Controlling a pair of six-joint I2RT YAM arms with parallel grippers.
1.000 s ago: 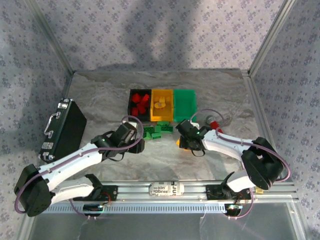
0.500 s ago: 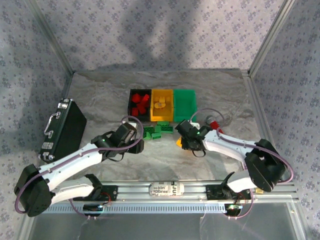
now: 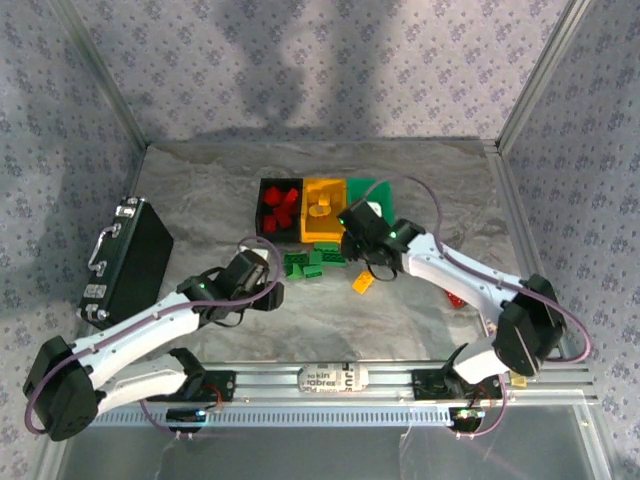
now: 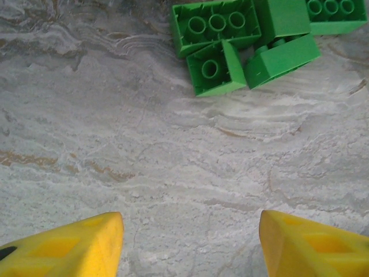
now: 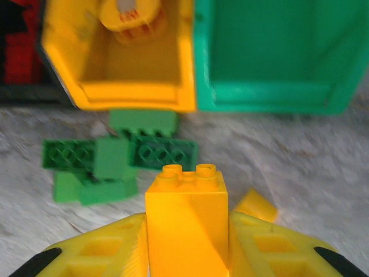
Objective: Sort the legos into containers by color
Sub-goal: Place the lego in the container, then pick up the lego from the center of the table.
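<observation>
Up off the table since a second ago, the right gripper now hangs just in front of the yellow-orange bin, its fingers pinched on a yellow brick held upright, studs on top. Well to the left of that bin stands a black case. Nearer, in front and to the left of the bin, the left gripper hovers over bare table, fingers about half apart with nothing between them. A black bin holding red bricks touches the bin's left side. Green bricks lie heaped just before it. A green bin touches its right side. A loose yellow piece lies further in front, and a red brick well off to the right.
</observation>
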